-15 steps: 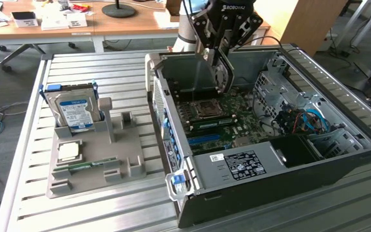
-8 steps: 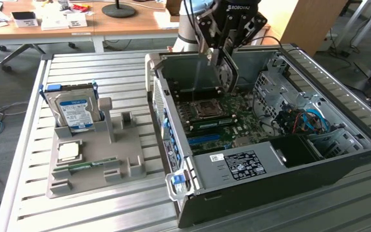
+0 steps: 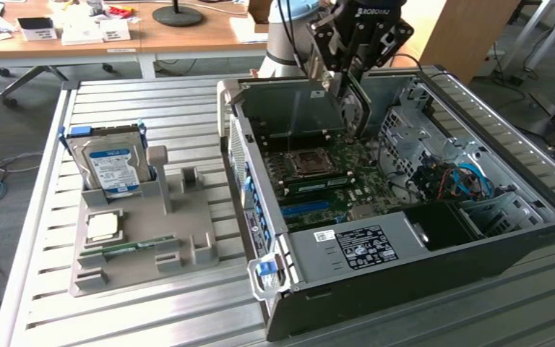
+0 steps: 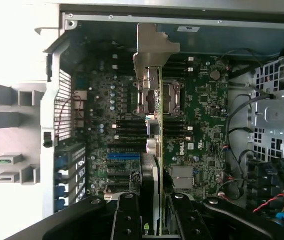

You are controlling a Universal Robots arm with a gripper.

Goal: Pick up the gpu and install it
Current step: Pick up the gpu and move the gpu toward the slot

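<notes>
You see the gripper [image 3: 347, 72] [image 4: 156, 222] closed narrowly on the gpu [image 3: 353, 108] [image 4: 150, 175], which it grips edge-on between its fingers. The card stands upright inside the open computer case [image 3: 432, 267], over the motherboard [image 3: 331, 184] [image 4: 201, 115] and just beside the CPU socket [image 3: 308, 163]. You cannot tell whether its lower edge touches the board. Its silver bracket [image 4: 154, 47] sits at the end farthest from the fingers. On the exterior view's left, the hard drive [image 3: 112, 166] stands in a grey fixture [image 3: 176, 217], well apart from the case.

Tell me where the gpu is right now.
In the exterior view, the gpu is held upright in the gripper inside the open computer case, over the motherboard near the processor socket.
</notes>
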